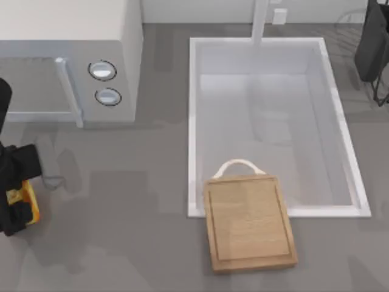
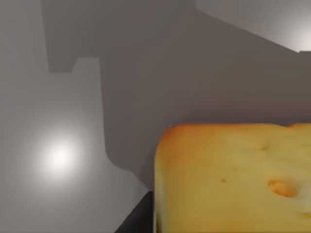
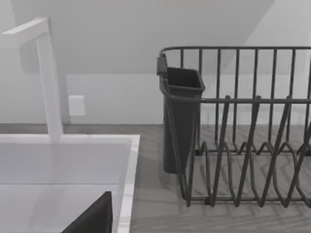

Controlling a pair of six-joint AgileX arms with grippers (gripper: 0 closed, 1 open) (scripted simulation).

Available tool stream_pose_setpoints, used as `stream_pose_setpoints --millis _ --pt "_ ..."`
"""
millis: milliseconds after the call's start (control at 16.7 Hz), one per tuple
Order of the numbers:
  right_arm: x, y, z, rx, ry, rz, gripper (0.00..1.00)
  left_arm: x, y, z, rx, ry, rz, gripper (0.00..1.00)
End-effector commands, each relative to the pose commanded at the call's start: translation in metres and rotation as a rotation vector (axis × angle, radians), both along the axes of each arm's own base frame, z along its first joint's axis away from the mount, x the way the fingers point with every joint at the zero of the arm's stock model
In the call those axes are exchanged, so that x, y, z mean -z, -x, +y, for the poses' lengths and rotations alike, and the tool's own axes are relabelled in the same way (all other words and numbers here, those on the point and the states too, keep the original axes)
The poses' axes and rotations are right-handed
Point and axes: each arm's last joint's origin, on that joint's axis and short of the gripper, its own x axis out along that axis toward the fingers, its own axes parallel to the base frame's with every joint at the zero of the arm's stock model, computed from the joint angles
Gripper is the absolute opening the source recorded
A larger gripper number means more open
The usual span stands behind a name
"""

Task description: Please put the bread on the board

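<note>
The bread [image 1: 27, 198], a golden-yellow bun with a browned edge, sits at the table's far left between the black fingers of my left gripper [image 1: 17, 202], which is shut on it. In the left wrist view the bread [image 2: 233, 179] looms very close, with one dark finger [image 2: 136, 221] beside it and grey tabletop beyond. The board [image 1: 249, 222], light-brown wood with a white loop handle, lies flat right of centre, its handle end resting over the sink's front rim. My right arm [image 1: 372, 42] is out of the top view, its wrist camera facing the rack at the back right.
A white microwave [image 1: 67, 61] stands at the back left. A white sink [image 1: 194, 121] with a faucet [image 3: 48, 77] fills the middle right. A dark wire dish rack [image 3: 243, 145] with a cutlery cup stands at the back right. Open grey tabletop lies between bread and board.
</note>
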Motion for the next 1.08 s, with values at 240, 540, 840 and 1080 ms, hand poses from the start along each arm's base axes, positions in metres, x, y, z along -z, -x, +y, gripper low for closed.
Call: stream_pose_setpoints --millis 240,540,840,1080 --pt "0.000 0.000 0.000 0.000 0.000 0.000 1.00 -0.027 -0.005 0.000 0.003 0.000 0.000 0.00" --pt "0.000 0.000 0.000 0.000 0.000 0.000 1.00 -0.083 -0.002 0.000 0.002 0.000 0.017 0.00" --pt "0.000 0.000 0.000 0.000 0.000 0.000 1.00 -0.099 0.000 0.000 0.000 0.000 0.000 0.00" --pt "0.000 0.000 0.000 0.000 0.000 0.000 1.00 -0.098 -0.001 -0.003 -0.009 -0.002 0.001 0.00"
